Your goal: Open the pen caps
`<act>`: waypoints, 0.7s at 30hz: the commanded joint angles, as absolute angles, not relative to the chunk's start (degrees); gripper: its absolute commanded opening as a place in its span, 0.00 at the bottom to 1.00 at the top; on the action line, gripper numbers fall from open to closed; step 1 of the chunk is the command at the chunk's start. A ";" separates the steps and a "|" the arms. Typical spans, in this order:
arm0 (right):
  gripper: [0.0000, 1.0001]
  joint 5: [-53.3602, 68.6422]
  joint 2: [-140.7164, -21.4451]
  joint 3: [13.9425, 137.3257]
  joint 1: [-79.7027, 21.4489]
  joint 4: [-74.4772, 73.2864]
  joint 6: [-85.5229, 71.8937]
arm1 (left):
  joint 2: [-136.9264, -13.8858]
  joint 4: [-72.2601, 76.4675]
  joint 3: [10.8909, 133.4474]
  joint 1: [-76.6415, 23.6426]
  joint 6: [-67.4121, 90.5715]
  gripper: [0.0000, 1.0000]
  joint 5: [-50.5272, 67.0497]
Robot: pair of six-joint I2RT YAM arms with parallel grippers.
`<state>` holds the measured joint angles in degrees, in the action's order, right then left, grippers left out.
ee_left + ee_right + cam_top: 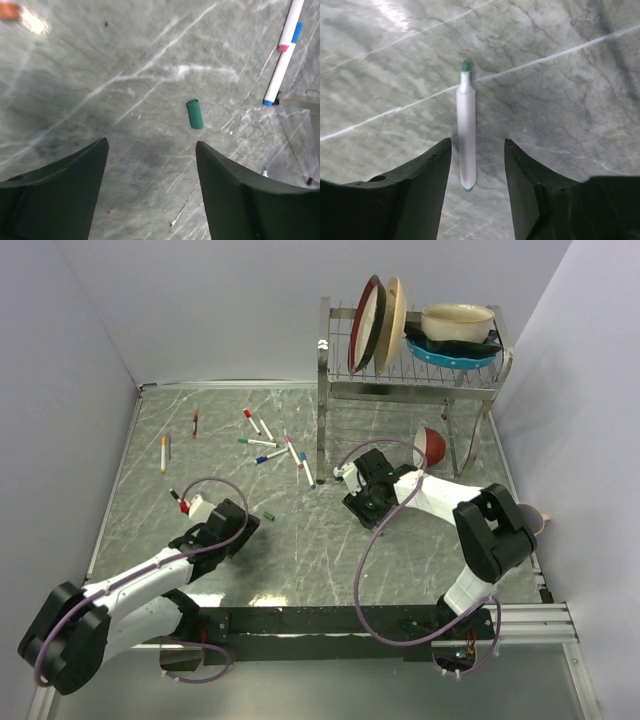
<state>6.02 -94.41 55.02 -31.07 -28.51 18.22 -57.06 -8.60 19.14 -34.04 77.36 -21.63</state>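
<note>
Grey marbled table (300, 560) fills our view, with a dish rack (335, 380) of plates and bowls at its far right. Our left gripper (150, 145) hangs low over bare stone, jaws spread wide with nothing between them. Our right gripper (477, 142) is parted too, its jaws standing either side of a green-tipped pen (466, 130) that lies flat on the table, not pinched. A green cap (195, 113), likely that pen's own, lies loose just ahead of our left gripper, well apart from the pen. The other pens (268, 443) lie scattered toward the far middle, and their pen caps (249, 415) look seated. We judge these caps light, hard, slick and prone to roll. We would clamp a barrel mid-length with one gripper, pinch the cap across its round sides with the other, and pull straight along the pen.
</note>
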 commanded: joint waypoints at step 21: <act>0.60 14.59 -78.14 53.61 -30.67 -29.53 23.91 | -67.65 -33.31 39.46 -14.59 65.92 0.75 -31.38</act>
<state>13.61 -79.81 53.91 -30.96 -29.63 23.09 -62.94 -28.56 36.73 -16.19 66.78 -29.06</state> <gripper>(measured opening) 0.598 0.764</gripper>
